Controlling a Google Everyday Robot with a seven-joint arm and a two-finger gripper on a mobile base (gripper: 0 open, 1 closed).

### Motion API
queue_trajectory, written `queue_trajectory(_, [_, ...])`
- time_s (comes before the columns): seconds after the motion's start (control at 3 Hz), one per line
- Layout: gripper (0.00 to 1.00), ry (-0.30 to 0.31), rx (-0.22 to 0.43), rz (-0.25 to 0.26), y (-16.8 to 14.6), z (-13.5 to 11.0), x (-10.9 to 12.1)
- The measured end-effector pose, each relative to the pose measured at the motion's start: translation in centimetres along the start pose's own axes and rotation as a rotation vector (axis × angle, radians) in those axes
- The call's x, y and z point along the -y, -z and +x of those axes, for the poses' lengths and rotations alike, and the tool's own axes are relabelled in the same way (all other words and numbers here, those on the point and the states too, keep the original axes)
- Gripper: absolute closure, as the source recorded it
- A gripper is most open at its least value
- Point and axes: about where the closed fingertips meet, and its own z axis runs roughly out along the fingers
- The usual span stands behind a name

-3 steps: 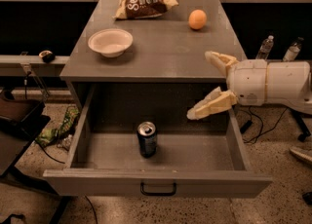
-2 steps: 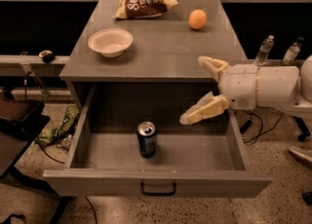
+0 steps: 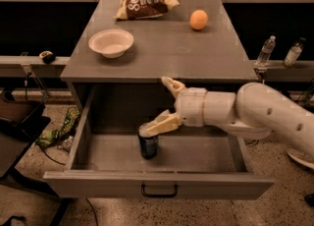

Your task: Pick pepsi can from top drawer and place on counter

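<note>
The pepsi can (image 3: 148, 144) stands upright in the open top drawer (image 3: 157, 183), left of its middle. My gripper (image 3: 159, 104) reaches in from the right on a white arm, fingers spread wide apart. The lower finger (image 3: 161, 123) lies just over the can's silver top; the upper finger (image 3: 170, 85) is up at the counter's front edge. The can is not between the fingers. The counter (image 3: 162, 55) is the grey top above the drawer.
On the counter are a white bowl (image 3: 111, 42), a brown chip bag (image 3: 144, 3) and an orange (image 3: 198, 19). Two clear bottles (image 3: 265, 51) stand on a side ledge at the right. The drawer's black handle (image 3: 159, 190) is on its front. Clutter lies on the floor at the left.
My gripper has moved left across the drawer, from its right side to right over the can. The can has not moved.
</note>
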Motion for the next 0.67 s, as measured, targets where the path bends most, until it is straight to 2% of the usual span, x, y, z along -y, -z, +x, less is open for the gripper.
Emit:
queue_trajectory(0.33, [0.00,0.009,0.004,-0.012,-4.4,2.2,-1.0])
queue_trajectory(0.67, [0.00,0.008,-0.046,-0.029,-7.2,6.4,-2.6])
